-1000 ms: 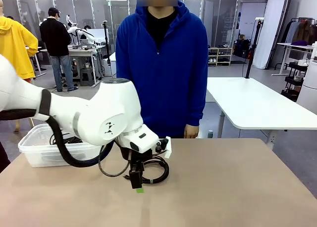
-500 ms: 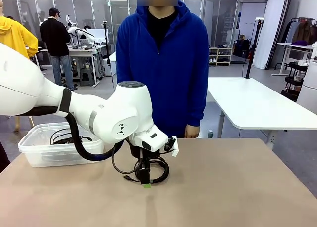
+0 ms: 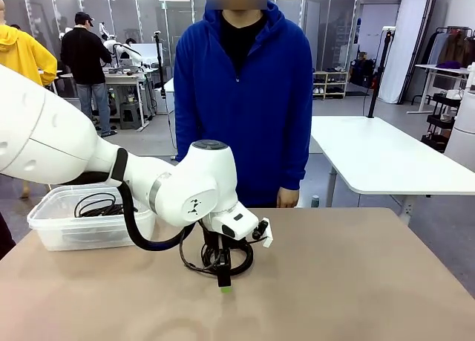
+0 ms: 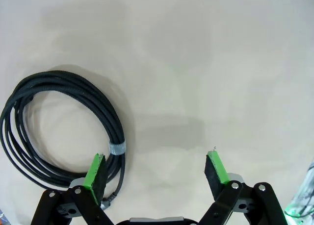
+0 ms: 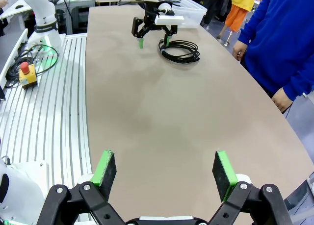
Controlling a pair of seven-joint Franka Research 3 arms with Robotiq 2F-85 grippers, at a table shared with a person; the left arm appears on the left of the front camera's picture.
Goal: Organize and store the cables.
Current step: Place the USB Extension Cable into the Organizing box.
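Coil of thick black rubber cable [image 4: 61, 129] lies flat, off-centre under the nearer left gripper [image 4: 156, 170], jaws spread, one finger [image 4: 96, 170] over its taped edge.

The front view sits low at the near table [image 3: 356, 281] edge, facing across; the left wrist view looks straight down, close to the tabletop; the right wrist view looks along the table from farther off; all share the coiled cable [image 3: 236, 258] [image 4: 59, 132] [image 5: 180, 51]

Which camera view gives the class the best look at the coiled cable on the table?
The left wrist view: the coiled cable lies close and unblocked beside the open left gripper. In the front view that arm partly hides it; the right wrist view shows it small.
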